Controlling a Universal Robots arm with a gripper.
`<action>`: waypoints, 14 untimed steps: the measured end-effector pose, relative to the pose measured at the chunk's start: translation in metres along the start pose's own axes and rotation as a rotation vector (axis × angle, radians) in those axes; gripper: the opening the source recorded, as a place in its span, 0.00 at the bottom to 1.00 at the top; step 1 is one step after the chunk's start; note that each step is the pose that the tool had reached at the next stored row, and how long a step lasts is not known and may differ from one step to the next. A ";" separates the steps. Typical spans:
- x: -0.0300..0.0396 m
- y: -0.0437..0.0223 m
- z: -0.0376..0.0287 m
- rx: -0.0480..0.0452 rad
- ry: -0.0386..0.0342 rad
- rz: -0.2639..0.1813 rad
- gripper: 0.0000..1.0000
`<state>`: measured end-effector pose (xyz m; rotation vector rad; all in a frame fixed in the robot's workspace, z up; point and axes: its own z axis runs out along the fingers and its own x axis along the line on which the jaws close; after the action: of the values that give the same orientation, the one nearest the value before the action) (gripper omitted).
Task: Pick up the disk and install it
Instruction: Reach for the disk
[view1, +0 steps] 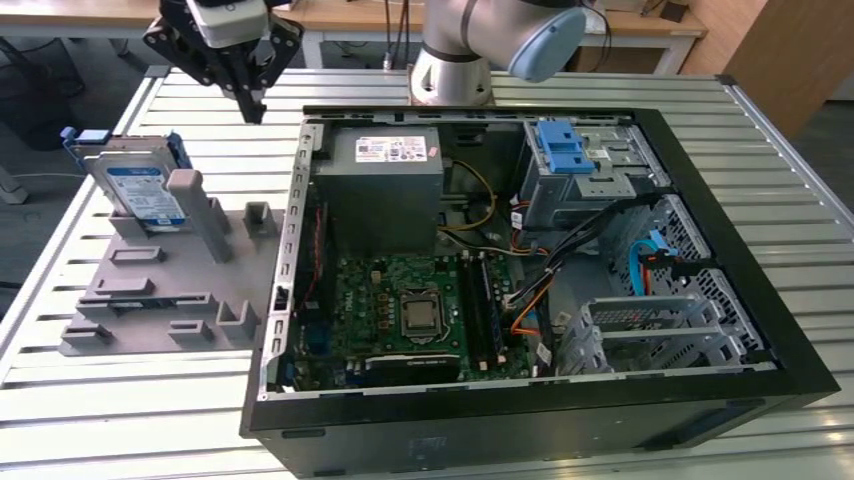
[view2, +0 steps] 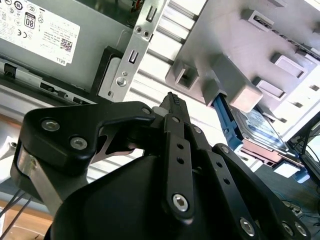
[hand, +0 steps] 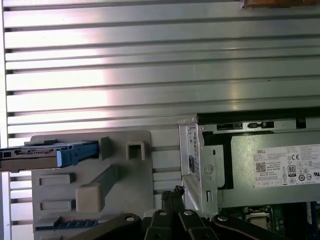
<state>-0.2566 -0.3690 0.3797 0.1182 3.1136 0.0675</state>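
The disk (view1: 140, 188) stands on edge in a grey holder (view1: 167, 290) at the exterior view's left, its white-and-blue label facing out and a blue carrier framing it. Both wrist views show the disk (view2: 261, 129) (hand: 44, 154) seated in that holder. My gripper (view1: 251, 110) hangs above the slatted table behind the holder, beside the computer case's far left corner and well apart from the disk. The black fingers meet at a point and hold nothing. The fingertips (view2: 172, 100) (hand: 176, 192) hover over the table between the holder and the case.
The open computer case (view1: 747, 250) lies on the slatted metal table (view1: 120, 420). Inside it are a grey power supply (view1: 380, 185), the motherboard (view1: 414, 310), a bay with a blue latch (view1: 567, 150), a metal drive cage (view1: 641, 330) and loose cables.
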 end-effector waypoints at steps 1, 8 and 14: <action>0.0014 0.0004 0.0001 -0.0001 -0.0001 0.000 0.11; 0.0082 0.0024 0.0008 -0.0001 0.0002 0.000 0.11; 0.0096 0.0027 0.0010 0.0000 0.0003 0.000 0.11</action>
<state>-0.2659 -0.3656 0.3786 0.1180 3.1139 0.0676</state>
